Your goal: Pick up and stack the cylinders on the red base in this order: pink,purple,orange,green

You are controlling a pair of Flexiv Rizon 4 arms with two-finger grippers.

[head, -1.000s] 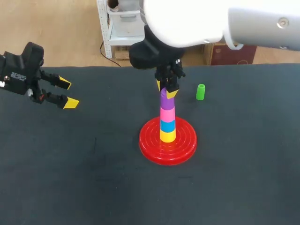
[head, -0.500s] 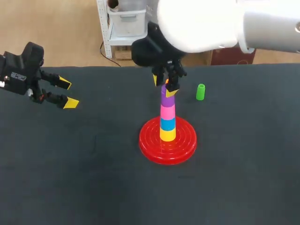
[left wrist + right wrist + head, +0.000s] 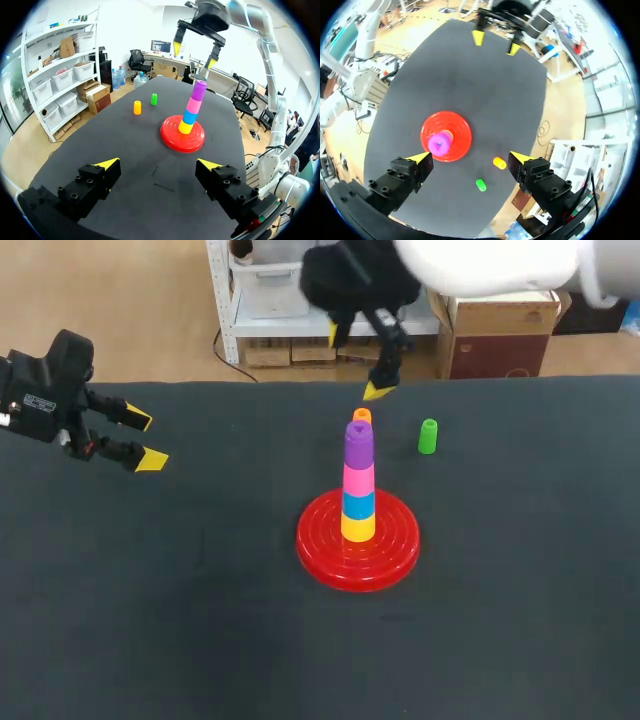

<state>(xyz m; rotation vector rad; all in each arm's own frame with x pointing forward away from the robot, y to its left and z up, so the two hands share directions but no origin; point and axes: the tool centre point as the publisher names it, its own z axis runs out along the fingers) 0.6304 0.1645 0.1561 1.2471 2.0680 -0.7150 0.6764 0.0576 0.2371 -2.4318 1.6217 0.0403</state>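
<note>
Purple cylinder (image 3: 359, 445) tops stack (image 3: 358, 502) on red base (image 3: 325, 555) (orange (image 3: 361, 416), green (image 3: 428, 436) loose).

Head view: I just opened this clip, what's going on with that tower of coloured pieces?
A stack stands on the red base: yellow cylinder, blue cylinder, pink cylinder, and purple cylinder on top. The right gripper hangs open above it, holding nothing. The orange cylinder and green cylinder stand on the table, not yet stacked. The left gripper is open and empty, off to the side.
</note>
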